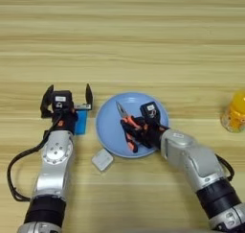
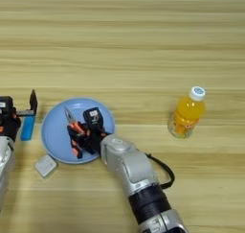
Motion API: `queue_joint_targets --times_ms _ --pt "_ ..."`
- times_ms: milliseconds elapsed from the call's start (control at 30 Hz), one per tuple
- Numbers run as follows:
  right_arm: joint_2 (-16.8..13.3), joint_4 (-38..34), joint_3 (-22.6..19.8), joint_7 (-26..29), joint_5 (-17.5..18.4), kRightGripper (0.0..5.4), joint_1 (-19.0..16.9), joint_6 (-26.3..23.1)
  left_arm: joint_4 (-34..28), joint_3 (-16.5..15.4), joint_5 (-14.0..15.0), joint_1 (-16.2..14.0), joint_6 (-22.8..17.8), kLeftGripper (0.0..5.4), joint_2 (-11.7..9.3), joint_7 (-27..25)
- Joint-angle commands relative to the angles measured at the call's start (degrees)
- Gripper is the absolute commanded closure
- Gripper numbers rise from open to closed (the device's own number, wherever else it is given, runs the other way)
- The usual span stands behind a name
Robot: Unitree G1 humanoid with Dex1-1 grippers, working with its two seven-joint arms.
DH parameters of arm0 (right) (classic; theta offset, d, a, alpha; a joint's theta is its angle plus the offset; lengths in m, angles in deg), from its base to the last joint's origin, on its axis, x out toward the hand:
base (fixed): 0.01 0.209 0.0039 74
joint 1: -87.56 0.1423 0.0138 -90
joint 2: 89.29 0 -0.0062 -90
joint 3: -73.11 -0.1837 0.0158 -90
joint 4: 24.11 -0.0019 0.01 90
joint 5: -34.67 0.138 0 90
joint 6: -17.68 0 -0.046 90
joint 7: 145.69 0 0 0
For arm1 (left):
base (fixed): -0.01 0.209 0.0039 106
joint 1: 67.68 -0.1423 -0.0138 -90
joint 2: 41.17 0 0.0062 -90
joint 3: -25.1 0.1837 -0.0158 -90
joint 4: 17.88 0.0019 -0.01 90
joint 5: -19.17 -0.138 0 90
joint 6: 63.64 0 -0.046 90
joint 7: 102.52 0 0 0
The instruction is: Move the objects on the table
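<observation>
The round light-blue plate (image 1: 107, 126) (image 2: 52, 131) lies on the table (image 1: 143, 45) near the front middle. On it rest the orange-and-black-handled pliers (image 1: 123, 113) (image 2: 68, 117), nose pointing away from me. My right gripper (image 1: 135, 131) (image 2: 82, 134) is over the plate, its black fingers closed around the pliers' handles. The small white block (image 1: 102, 159) (image 2: 46, 165) sits on the table just in front of the plate's left rim. My left gripper (image 1: 69, 89) stands open left of the plate with nothing between its fingers.
A small blue block (image 1: 81, 122) (image 2: 27, 127) lies between the left gripper's wrist and the plate. An orange-yellow bottle (image 2: 188, 113) with a white cap stands upright at the right.
</observation>
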Motion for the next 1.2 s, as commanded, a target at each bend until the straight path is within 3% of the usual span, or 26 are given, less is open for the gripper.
queue_joint_targets --times_ms 33,233,433,667,867,1200 --pt "0.2 12.3 -2.3 -1.7 -2.5 3.14 3.3 2.5 -0.2 -0.3 -0.4 0.0 -0.8 0.00 -0.3 0.1" --pt "1.0 23.4 -4.5 -1.8 -3.2 3.15 9.1 8.8 -0.5 -0.3 -0.4 -0.2 -0.8 0.00 -0.3 0.1" --pt "1.4 26.6 -5.0 -0.8 -3.8 3.16 10.0 11.6 -0.8 -0.3 -0.4 -0.5 -0.8 0.00 -0.2 0.2" --pt "1.5 24.4 -4.7 0.6 -4.4 3.16 9.2 13.3 -0.8 -0.3 -0.4 -0.5 -0.9 0.00 -0.2 0.2" --pt "1.0 21.3 -4.2 0.5 -6.0 2.37 8.0 15.0 -0.5 -0.4 -0.4 -0.4 -0.8 0.00 -0.3 0.2" --pt "-0.1 9.6 -2.4 0.5 -9.2 1.37 2.9 15.8 -0.4 -0.4 -0.5 -0.4 -0.8 0.00 -0.3 0.2"
